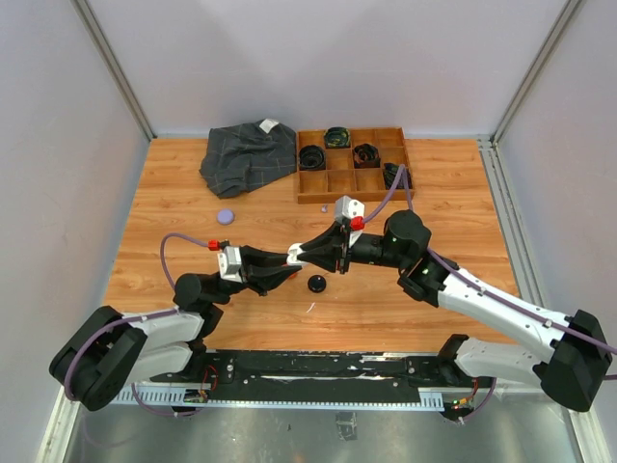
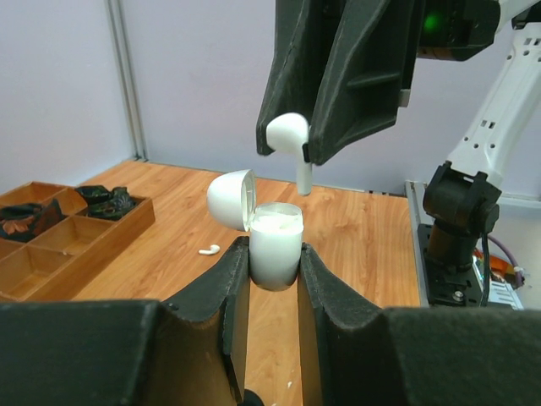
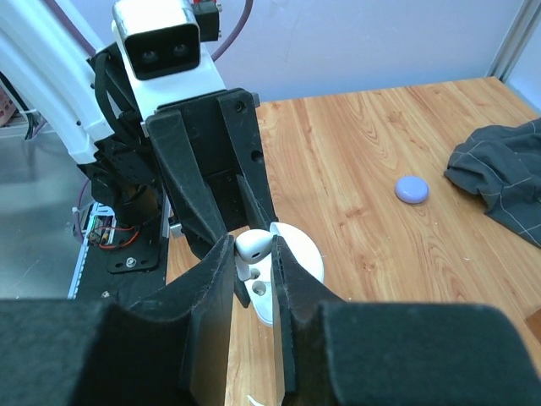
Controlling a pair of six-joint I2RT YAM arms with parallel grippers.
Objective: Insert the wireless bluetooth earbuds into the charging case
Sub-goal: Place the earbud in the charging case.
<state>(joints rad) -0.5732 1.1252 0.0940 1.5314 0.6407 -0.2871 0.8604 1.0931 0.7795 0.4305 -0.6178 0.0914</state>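
Note:
My left gripper (image 2: 275,262) is shut on a white charging case (image 2: 275,245) and holds it upright above the table with its lid (image 2: 230,198) flipped open. My right gripper (image 3: 253,249) is shut on a white earbud (image 3: 254,245), stem down, just above the case's open sockets (image 3: 260,288). From the left wrist view the earbud (image 2: 287,131) hangs a little above the case's mouth. In the top view both grippers meet at mid-table around the case (image 1: 297,255). A second white earbud (image 2: 209,249) lies on the wood behind the case.
A black puck (image 1: 316,284) lies just in front of the grippers and a purple puck (image 1: 225,216) lies to the left. A wooden compartment tray (image 1: 353,198) holding black coiled belts (image 1: 313,157) stands at the back, with a dark folded cloth (image 1: 246,154) beside it.

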